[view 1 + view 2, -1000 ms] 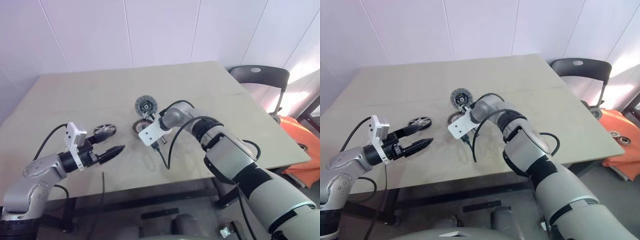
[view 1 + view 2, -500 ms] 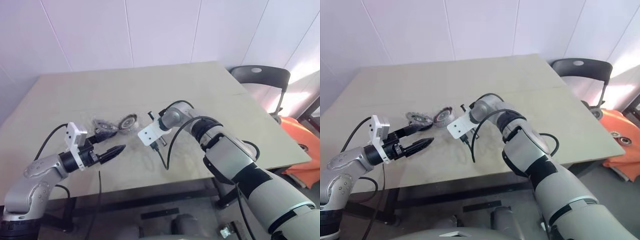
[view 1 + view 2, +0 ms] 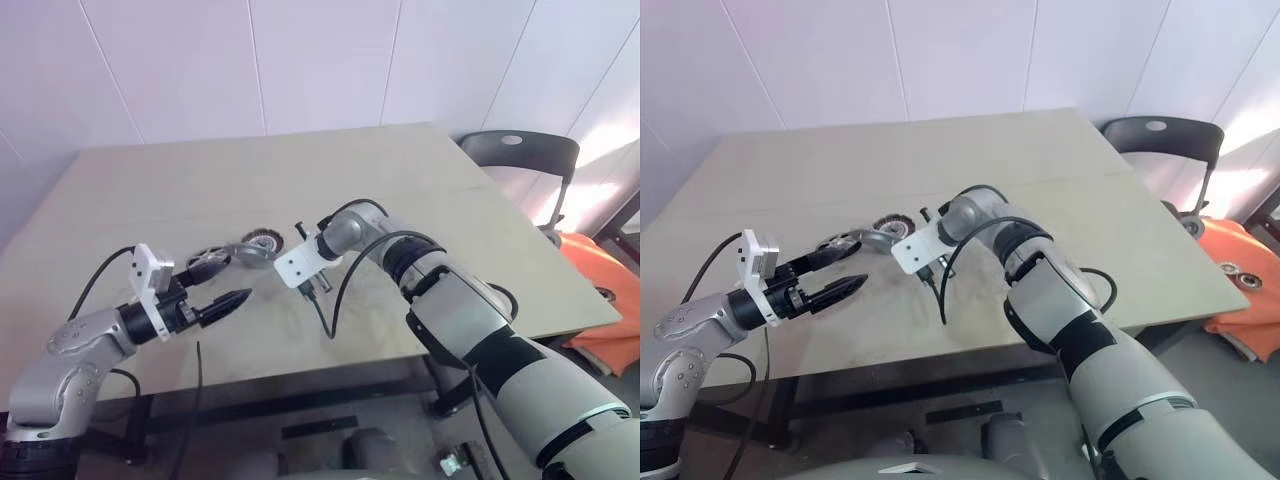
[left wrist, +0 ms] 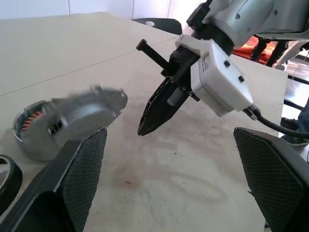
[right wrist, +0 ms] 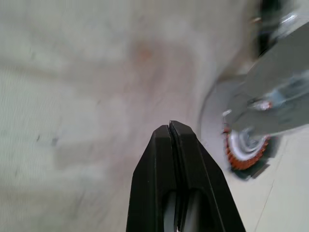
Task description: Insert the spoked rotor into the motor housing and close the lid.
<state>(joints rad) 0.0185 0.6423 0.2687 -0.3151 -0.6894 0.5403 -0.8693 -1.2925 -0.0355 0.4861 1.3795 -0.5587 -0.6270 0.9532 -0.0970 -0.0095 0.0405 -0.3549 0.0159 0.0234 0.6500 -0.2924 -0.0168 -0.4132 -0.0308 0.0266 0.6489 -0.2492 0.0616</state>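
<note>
Right gripper (image 3: pixel 290 262) hangs pinched shut and empty over the table (image 3: pixel 400 180), beside the motor housing (image 3: pixel 262 245).

Left wrist view: the lid (image 4: pixel 79 116) lies askew on the housing; a nudge could jam it.

Spoked rotor (image 3: pixel 837 243) waits before the wide-open left gripper (image 3: pixel 845 271).

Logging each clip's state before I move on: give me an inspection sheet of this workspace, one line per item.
Surface: pale table, faintly stained in front of the parts.
Job's things: lid lies tilted, one edge raised, over the motor housing, whose copper windings show at one side; spoked rotor lies on the table beside them, not inserted.
Clutter: nothing seen.
Grippers: left gripper open, holding nothing; right gripper shut, fingers empty, close by the lid.
Cables: black cables run along both arms.
Surroundings: white wall panels, dark chair, orange object.
</note>
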